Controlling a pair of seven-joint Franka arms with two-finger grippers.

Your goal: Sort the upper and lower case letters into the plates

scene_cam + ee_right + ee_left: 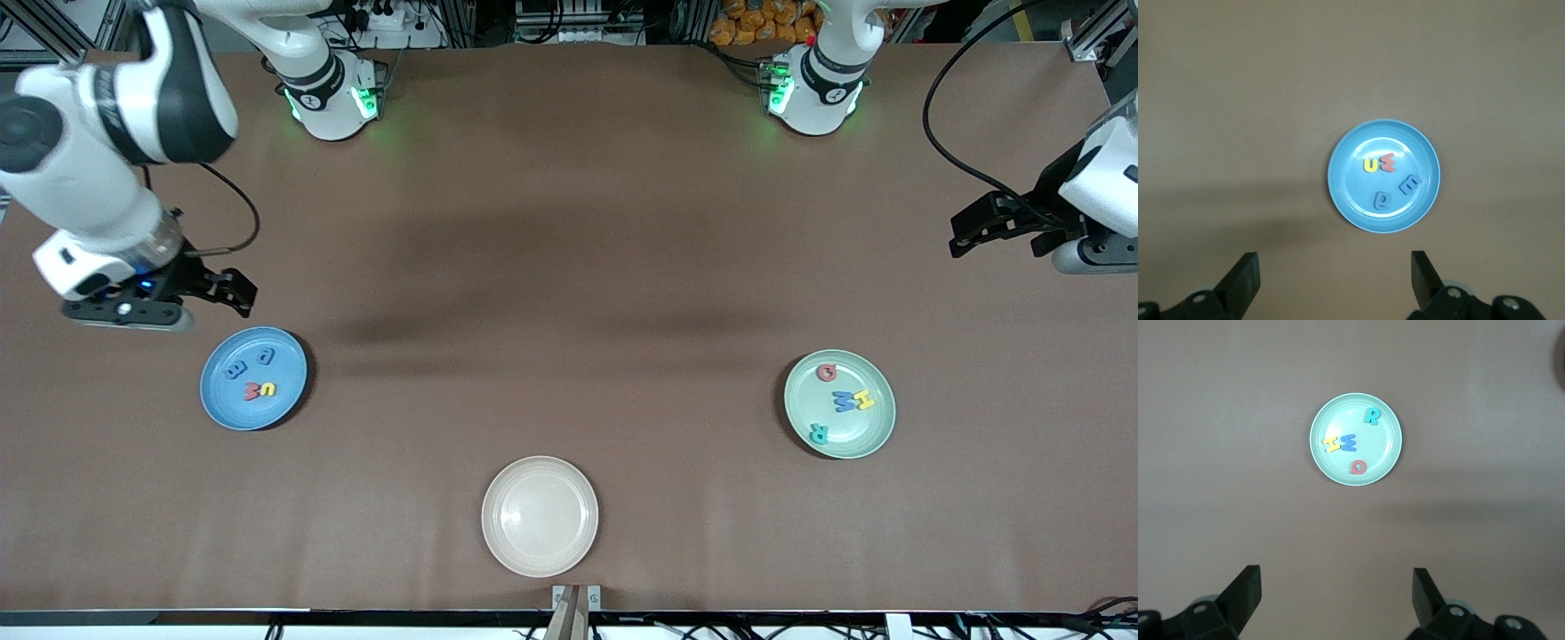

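Sky-blue round plate holds four little toy letters, toward the right arm's end; the pale mint-green plate holds four capitals toward the left arm's end. Between them, nearer the camera, sits a cream plate. Right gripper and left gripper both hang wide open, nothing held.

I'm looking down on a brown table. Three plates rest directly on it. The blue plate sits toward the right arm's end, and the green plate sits toward the left arm's end, well apart from it. Between them, nearer to my front camera than either, is the cream plate, close to the table's near edge. The two arm bases stand along the far edge.
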